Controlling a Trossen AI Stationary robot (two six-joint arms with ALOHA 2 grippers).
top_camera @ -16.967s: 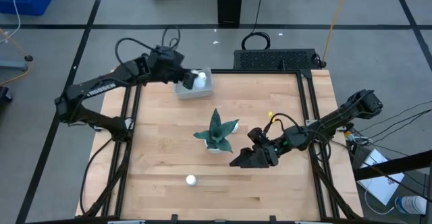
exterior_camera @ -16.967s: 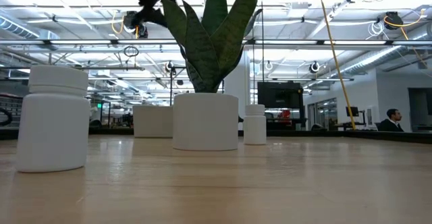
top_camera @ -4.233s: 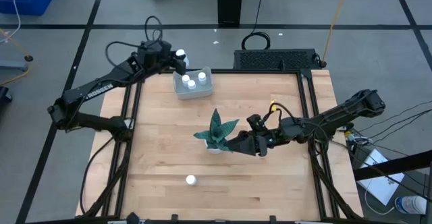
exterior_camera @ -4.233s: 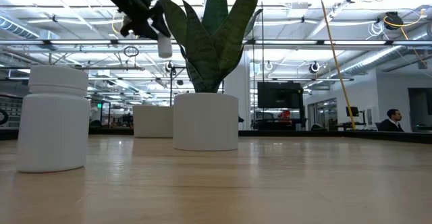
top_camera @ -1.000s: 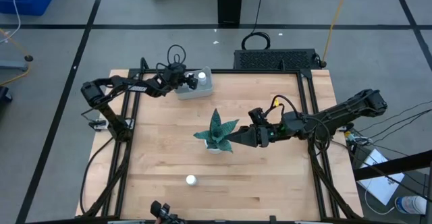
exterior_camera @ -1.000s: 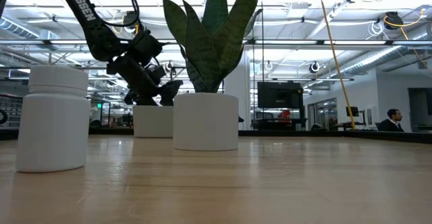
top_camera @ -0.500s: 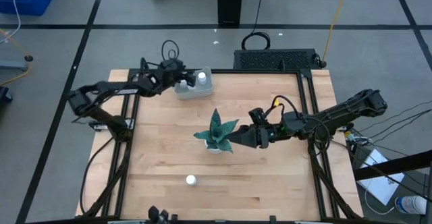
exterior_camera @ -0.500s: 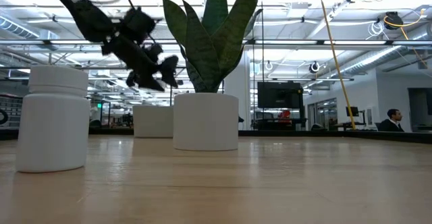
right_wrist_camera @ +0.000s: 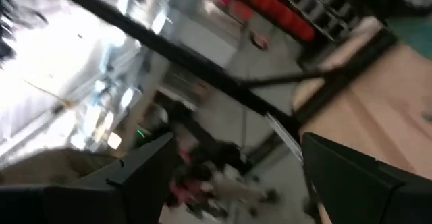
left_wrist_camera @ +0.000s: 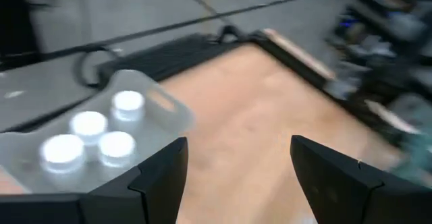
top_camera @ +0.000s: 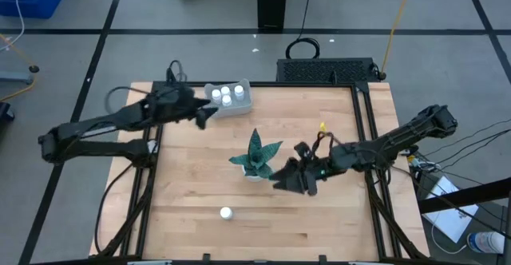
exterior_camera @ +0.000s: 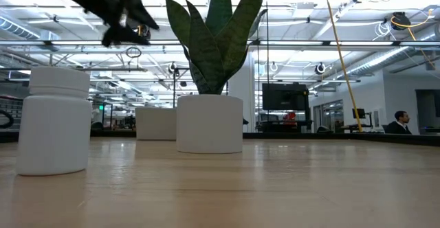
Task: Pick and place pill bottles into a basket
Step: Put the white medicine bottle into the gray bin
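— Where's the left gripper (top_camera: 204,116) right now?

— Over the far left of the table (top_camera: 335,217), just near-side of the basket (top_camera: 239,107). Its wrist view shows the two fingers spread wide with nothing between them.

— And the basket itself?

— At the far edge, left of centre. Four pill bottles (top_camera: 226,95) stand upright inside it, caps (left_wrist_camera: 89,123) up, clustered together.

— So what's left to fetch?

— One bottle (top_camera: 226,213), standing upright on the near part of the table, a little left of the plant (top_camera: 256,156). In the low view it's the big white shape (exterior_camera: 54,121) at the left.

— Which arm is better placed for it?

— Hard to call. From the left gripper it lies well toward the near edge and slightly right. The right gripper (top_camera: 286,183) sits just right of the plant, with the bottle off to its left and nearer the edge; I'd judge that one a bit closer. Its fingers look apart and empty in the wrist view.

— Approach?

— The bottle's axis is vertical, so a claw should probably come down over the cap or close across its sides.
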